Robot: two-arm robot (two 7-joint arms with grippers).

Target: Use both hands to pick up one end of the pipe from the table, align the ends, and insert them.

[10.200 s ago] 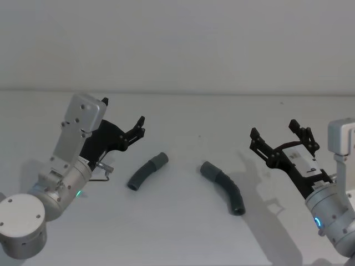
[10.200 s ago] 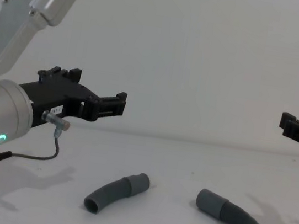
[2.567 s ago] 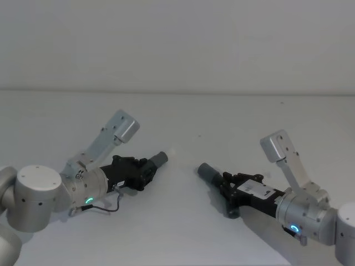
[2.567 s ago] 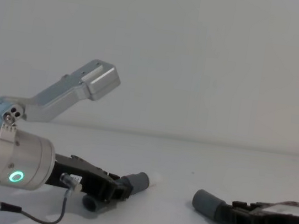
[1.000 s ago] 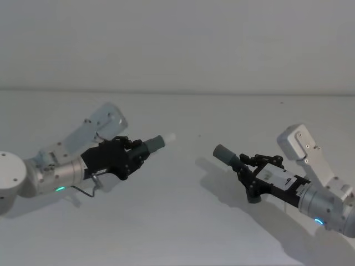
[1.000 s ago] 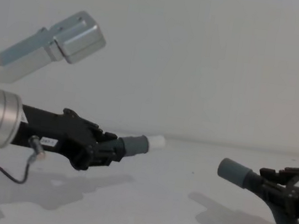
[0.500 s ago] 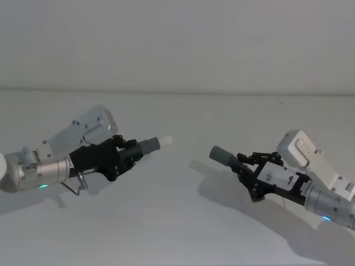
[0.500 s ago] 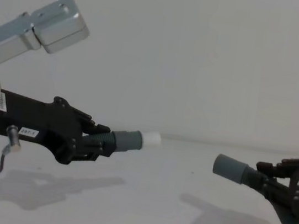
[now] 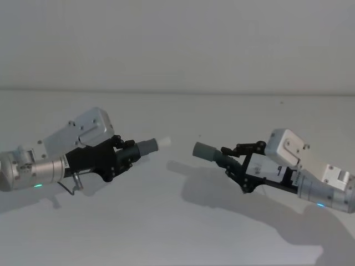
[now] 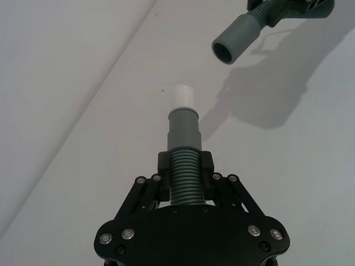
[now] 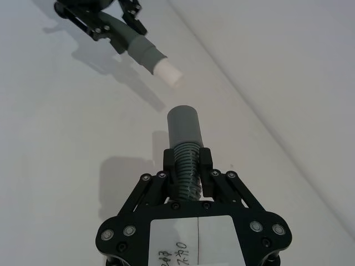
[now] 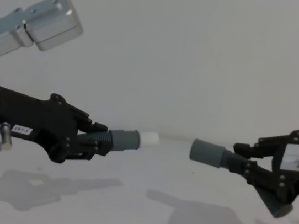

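Both pieces of the pipe hang in the air above the table [image 9: 177,221]. My left gripper [image 9: 128,153] is shut on the ribbed part of the shorter piece [image 9: 145,147], whose white tip [image 9: 165,142] points right. My right gripper [image 9: 233,160] is shut on the ribbed part of the longer piece [image 9: 204,151], with the plain grey cuff [image 12: 206,152] pointing left. The two ends face each other at nearly the same height with a short gap between them. In the left wrist view the white tip [image 10: 183,95] points toward the open cuff [image 10: 236,41], slightly off line.
The pale wall [image 9: 177,44] rises behind the table's far edge. Dark shadows of both arms lie on the white surface beneath them. The longer piece's far mouth [image 12: 278,208] hangs low under my right gripper.
My right gripper has carried the longer piece leftward, narrowing the gap between the ends. The left gripper has shifted slightly and holds the shorter piece almost level.
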